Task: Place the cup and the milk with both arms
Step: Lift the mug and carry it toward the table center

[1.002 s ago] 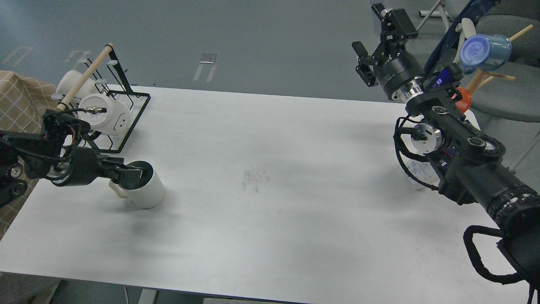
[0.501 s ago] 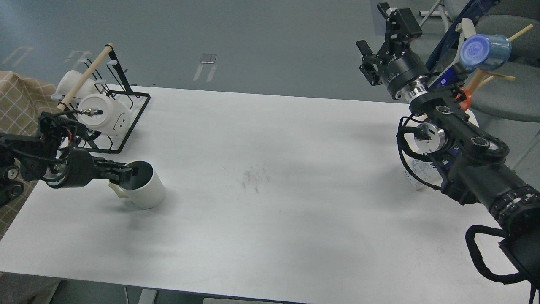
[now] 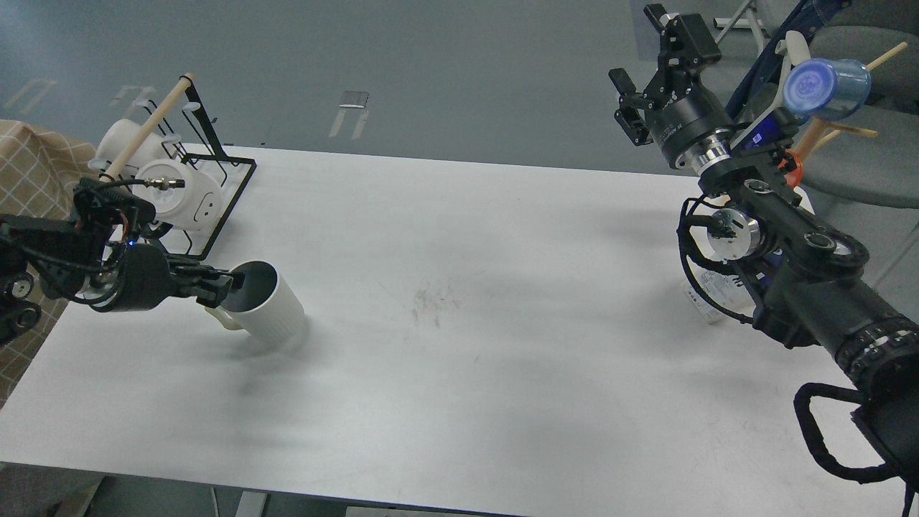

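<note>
A white ribbed cup (image 3: pixel 273 310) with a dark inside is tilted toward the left on the left part of the white table (image 3: pixel 459 287). My left gripper (image 3: pixel 224 281) is shut on its rim, one finger inside and one outside. The milk carton (image 3: pixel 707 296), white with blue print, stands near the table's right edge and is mostly hidden behind my right arm. My right gripper (image 3: pixel 636 44) is open and empty. It is raised high above the table's back right corner, well above the carton.
A black wire rack (image 3: pixel 228 188) with white cups (image 3: pixel 188 195) and a wooden rod stands at the back left, just behind my left arm. A blue cup (image 3: pixel 826 87) hangs on a wooden peg stand off the back right corner. A checked cloth (image 3: pixel 32 172) lies at the left.
My left gripper has tipped the white cup from upright to tilted and carried it a little to the right. My right gripper has barely moved, still open.
</note>
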### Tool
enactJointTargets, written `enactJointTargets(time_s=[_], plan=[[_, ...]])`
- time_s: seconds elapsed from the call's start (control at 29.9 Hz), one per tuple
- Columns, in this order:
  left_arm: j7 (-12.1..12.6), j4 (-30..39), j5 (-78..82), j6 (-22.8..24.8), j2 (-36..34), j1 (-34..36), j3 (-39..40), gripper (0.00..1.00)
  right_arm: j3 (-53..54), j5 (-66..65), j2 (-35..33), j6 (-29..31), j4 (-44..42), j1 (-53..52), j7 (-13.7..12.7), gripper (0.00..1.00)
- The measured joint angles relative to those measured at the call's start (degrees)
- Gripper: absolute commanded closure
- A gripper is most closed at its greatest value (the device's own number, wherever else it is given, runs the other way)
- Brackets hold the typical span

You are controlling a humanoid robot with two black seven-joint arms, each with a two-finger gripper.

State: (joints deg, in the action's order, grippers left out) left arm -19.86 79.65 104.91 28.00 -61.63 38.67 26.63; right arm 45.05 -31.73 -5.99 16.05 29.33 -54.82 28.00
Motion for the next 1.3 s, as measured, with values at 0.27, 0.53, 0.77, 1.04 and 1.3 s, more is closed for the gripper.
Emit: enactJointTargets(time_s=[0.27,0.53,0.77,1.04,1.3], plan=[[0.5,11.4,0.0,0.0,-1.5,7.9,0.1,1.00,0.9,0.0,-0.4,-0.1,-0.1,-2.0,0.0,0.00],[3.6,10.0,0.7,0.0,10.4,15.8,-0.1,1.00,0.7,-0.1,0.1,-1.5,-1.0,-7.4,0.0,0.00],[4.3,3.4,6.6,0.0,22.4,17.6,-1.8,1.00,0.5,-0.1,2.2,-1.9,-2.6,-10.7,0.0,0.00],[4.3,-2.1,8.0,0.0,28.5,23.9,-13.8,1.00,0.5,-0.1,3.7,-2.1,-2.7,-11.1,0.0,0.00],[5.3,-4.9,8.0,0.0,33.8,24.6,-16.7,1.00,0.6,-0.1,4.2,-2.2,-2.7,-11.2,0.0,0.00]])
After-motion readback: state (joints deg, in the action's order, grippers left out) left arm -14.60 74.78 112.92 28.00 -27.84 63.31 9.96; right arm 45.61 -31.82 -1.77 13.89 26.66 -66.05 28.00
